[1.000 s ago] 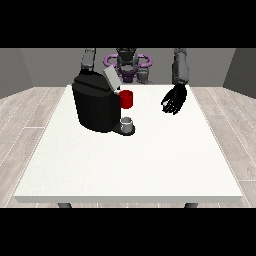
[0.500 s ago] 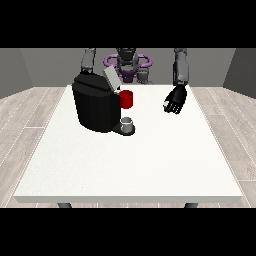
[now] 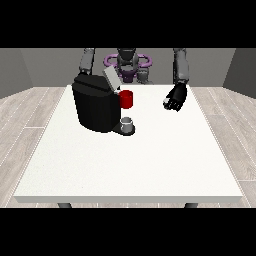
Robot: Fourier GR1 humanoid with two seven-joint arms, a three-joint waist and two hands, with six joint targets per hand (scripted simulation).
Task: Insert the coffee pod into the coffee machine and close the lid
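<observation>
Hand at view's right [image 3: 175, 98] drew back, curled.

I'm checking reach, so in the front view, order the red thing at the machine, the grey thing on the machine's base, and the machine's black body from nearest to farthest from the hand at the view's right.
From the hand at the view's right:
1. The red thing at the machine, level with the hand, toward the view's left.
2. The grey thing on the machine's base, lower and slightly nearer the camera.
3. The machine's black body, farthest left.
</observation>
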